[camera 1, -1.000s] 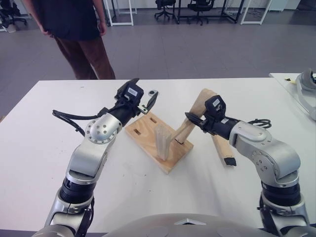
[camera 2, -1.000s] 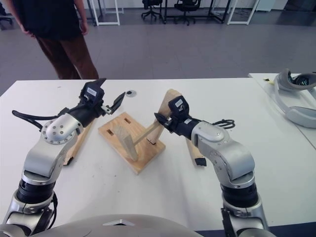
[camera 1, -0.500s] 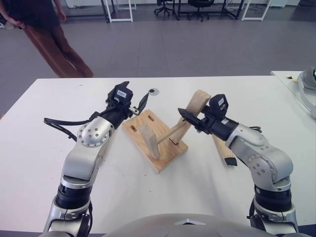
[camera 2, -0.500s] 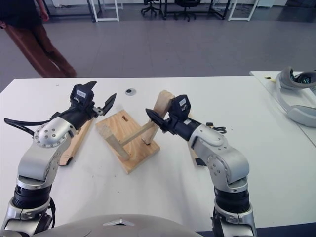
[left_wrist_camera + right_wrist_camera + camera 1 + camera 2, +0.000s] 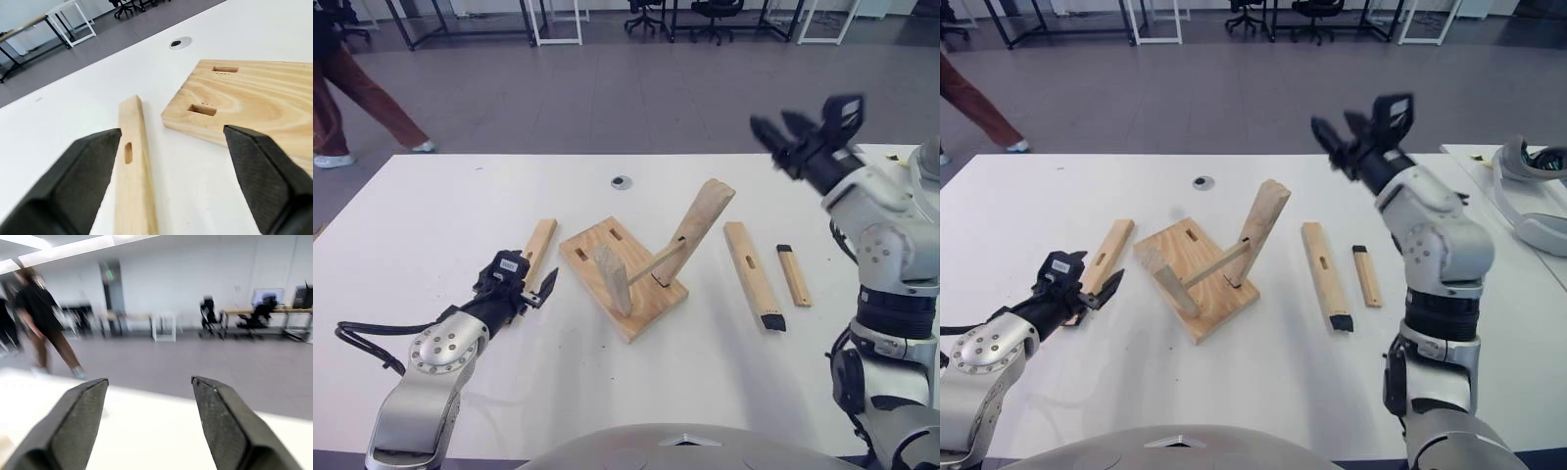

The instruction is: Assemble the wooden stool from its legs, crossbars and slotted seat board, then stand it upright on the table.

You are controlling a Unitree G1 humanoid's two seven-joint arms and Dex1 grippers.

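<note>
Seat board [image 5: 628, 311] lies flat near the middle of the white table [image 5: 421, 225]; a leg [image 5: 612, 280] stands in it on the near side, tilted; another leg [image 5: 698, 220] rises from its right part and leans away to the right; a crossbar [image 5: 657, 261] runs between the two legs; two empty slots [image 5: 615, 233] show in the board's far-left part; a loose leg [image 5: 538, 247] lies flat just left of the board, apart from it; a second loose leg [image 5: 752, 274] with a dark near end lies to the right of the board, and a thin crossbar [image 5: 793, 275] lies just beyond that, farther right; a round cable port [image 5: 622, 182] sits in the table behind the board; left gripper [image 5: 530, 289] hangs low over the table at the near end of the left loose leg, its jaws spread wide and holding nothing; from the left wrist we see that leg [image 5: 133, 161] on the table between the spread fingers [image 5: 90, 171], nearer one of them, with the board's slotted corner [image 5: 254, 103] beside it; right gripper [image 5: 778, 132] is held high above the table's far right edge, well apart from every part, jaws wide apart and empty; the right wrist camera shows its fingers [image 5: 80, 421] parted against the room beyond.
</note>
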